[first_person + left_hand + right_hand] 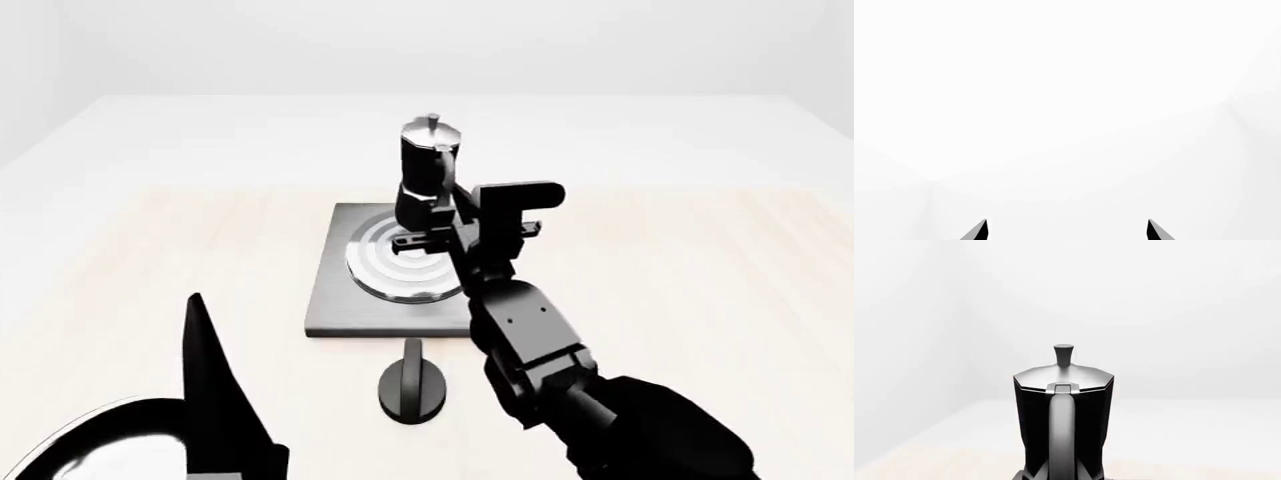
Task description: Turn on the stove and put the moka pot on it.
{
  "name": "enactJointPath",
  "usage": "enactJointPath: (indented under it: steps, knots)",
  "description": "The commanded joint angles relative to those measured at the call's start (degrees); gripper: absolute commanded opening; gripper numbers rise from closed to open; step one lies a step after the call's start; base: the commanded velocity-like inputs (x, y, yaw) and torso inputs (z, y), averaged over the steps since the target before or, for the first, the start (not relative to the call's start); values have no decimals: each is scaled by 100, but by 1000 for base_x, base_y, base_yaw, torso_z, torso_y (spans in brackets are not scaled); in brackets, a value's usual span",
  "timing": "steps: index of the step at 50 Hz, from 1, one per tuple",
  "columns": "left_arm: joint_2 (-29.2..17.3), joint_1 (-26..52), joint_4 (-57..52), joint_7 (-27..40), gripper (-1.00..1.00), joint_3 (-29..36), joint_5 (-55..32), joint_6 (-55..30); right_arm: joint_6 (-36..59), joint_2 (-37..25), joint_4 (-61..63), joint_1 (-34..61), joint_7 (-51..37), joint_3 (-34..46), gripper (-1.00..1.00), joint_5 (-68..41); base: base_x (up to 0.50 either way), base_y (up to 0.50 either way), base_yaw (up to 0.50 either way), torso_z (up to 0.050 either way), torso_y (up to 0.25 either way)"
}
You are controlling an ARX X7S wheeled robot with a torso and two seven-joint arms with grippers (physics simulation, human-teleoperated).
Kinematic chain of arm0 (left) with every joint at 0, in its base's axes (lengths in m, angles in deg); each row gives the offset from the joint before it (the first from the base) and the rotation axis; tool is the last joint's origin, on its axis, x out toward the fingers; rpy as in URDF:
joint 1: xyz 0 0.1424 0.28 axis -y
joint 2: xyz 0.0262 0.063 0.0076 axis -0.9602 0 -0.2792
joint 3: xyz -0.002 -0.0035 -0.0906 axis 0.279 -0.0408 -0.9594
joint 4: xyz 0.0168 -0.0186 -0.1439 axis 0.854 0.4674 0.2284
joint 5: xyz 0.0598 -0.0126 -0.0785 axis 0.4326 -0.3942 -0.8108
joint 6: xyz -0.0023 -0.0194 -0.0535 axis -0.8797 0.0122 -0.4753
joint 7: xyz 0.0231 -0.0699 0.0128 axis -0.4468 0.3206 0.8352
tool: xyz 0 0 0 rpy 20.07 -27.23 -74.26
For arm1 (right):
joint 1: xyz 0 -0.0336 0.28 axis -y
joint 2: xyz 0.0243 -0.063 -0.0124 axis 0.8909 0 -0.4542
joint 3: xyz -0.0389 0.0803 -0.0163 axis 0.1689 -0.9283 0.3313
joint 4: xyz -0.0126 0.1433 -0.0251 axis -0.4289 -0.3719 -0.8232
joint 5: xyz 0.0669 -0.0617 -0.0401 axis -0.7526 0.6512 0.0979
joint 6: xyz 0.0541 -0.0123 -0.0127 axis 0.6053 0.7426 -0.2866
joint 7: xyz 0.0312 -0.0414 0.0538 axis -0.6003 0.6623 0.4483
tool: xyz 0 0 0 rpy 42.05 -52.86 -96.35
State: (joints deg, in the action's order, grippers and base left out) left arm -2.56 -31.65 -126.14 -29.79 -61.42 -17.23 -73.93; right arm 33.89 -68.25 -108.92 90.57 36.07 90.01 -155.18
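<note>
The moka pot [422,172] stands upright over the far part of the stove's ring burner [390,262]; I cannot tell whether its base touches it. My right gripper [430,232] is shut on the pot's black side handle [1062,435], whose fingers press in on both sides in the right wrist view, gripper [1062,475]. The grey stove plate [336,305] lies at mid-table, and its round black knob [416,385] sits just in front. My left gripper [1067,229] is open, holds nothing and faces a white wall.
A black curved part of my left arm shows at the near left corner. A dark pointed finger [214,390] of my left arm rises beside it. Light wooden tabletop [667,280] spreads around the stove, with white walls behind.
</note>
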Motion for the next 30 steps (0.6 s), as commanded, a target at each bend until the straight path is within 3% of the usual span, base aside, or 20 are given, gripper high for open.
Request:
enactJointPath:
  steps: [1,11,30]
  knots:
    - [-21,-12,3,7,100,-18,-14,-50,-21,8,302,105,-423,-70,-100,742,0,0,0,0,0]
    - [-78,-10,17,92,100,67,139,-121,-87,8,224,86,-1024,-158,-100,1623,0,0,0,0,1]
    - [-181,15,22,189,100,161,220,-258,-184,8,214,42,-960,-238,-100,1445,0,0,0,1,-31]
